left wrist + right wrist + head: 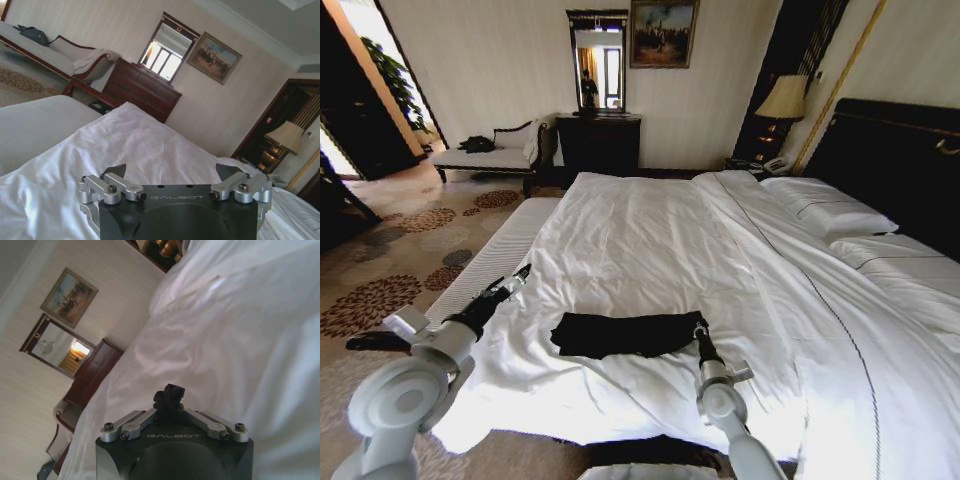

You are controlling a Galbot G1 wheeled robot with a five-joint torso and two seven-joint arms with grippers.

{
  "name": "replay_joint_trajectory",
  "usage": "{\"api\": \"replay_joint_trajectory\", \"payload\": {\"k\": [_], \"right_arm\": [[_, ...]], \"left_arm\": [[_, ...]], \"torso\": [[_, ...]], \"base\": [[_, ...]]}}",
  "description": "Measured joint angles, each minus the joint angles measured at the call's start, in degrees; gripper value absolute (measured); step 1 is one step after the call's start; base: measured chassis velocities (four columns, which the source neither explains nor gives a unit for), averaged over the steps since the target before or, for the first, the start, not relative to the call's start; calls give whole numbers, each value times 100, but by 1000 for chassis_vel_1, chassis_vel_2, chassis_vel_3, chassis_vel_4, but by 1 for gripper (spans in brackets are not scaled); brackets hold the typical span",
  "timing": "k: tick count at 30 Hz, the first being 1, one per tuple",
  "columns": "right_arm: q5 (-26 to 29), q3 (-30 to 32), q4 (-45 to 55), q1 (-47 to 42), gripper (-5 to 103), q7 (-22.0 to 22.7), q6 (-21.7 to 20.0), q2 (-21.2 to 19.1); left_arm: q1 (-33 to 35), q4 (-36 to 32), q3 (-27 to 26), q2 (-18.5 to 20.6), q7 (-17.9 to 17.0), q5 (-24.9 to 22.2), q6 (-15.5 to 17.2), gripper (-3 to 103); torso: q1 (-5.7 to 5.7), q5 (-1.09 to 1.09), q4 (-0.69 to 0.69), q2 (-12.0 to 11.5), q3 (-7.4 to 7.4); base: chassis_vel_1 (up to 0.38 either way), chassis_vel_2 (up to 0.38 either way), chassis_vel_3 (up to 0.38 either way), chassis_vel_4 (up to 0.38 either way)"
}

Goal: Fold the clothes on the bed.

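Here, from the head camera: a black T-shirt (pixel 625 333) folded into a narrow band across the near part of the bed (pixel 650 240), lying on the white duvet. Right tool (pixel 699 327) down at the band's right end, touching the fabric, its arm rising from the lower edge of the picture. Left tool (pixel 521 272) raised off to the left, above the bed's left edge and well apart from the T-shirt, pointing forward and to the right, away from the narrow white bench (pixel 495 255) alongside. Beyond the bed, a dark dresser (pixel 598 142) with a mirror (pixel 597 60) and a framed painting (pixel 663 32); a lamp (pixel 783 100) beside the dark headboard (pixel 895 160); two pillows (pixel 825 205) near it.

Next, from the left wrist: left tool (pixel 175 175) spread wide, fingers (pixel 114 171) far apart with nothing between them, white duvet (pixel 135 145) rumpled below, and the dresser (pixel 142 90) against the far wall.

Last, from the right wrist: right tool (pixel 170 399) drawn together on a small bunch of black cloth, seemingly a pinch of the T-shirt (pixel 169 392), though the clamped part looks little more than a dark knot. White bedding (pixel 225 350) stretching away behind it.
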Motion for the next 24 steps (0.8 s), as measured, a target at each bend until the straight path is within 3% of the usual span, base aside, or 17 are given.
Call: {"api": "replay_joint_trajectory", "payload": {"k": [10,13,17,19,23,24], "right_arm": [[169,463,509,-94,2,187,-30,-530],[-218,76,782,-124,2,124,-38,-537],[-1056,-1020,938,131,2,-33,-42,-528],[-1161,-1182,938,175,2,-50,-41,-518],[-2002,-2269,429,540,2,-193,8,-301],[-2002,-2269,429,540,2,-193,8,-301]], "left_arm": [[-23,-5,-152,-39,-4,-10,-5,100],[-95,4,-160,-12,-39,14,-5,100],[-162,-3,-162,71,-133,24,32,100],[-169,-5,-139,80,-144,38,37,100],[-174,10,86,75,-161,200,63,100],[-174,10,86,75,-161,200,63,100]], "torso": [[0,0,-1,0,0],[0,-1,-2,0,0],[0,-1,1,0,0],[0,-1,2,0,0],[0,-1,-2,0,0],[0,-1,-2,0,0]], "base": [[0,0,0,0],[0,0,0,0],[0,0,0,0],[0,0,0,0],[0,0,0,0],[0,0,0,0]]}}
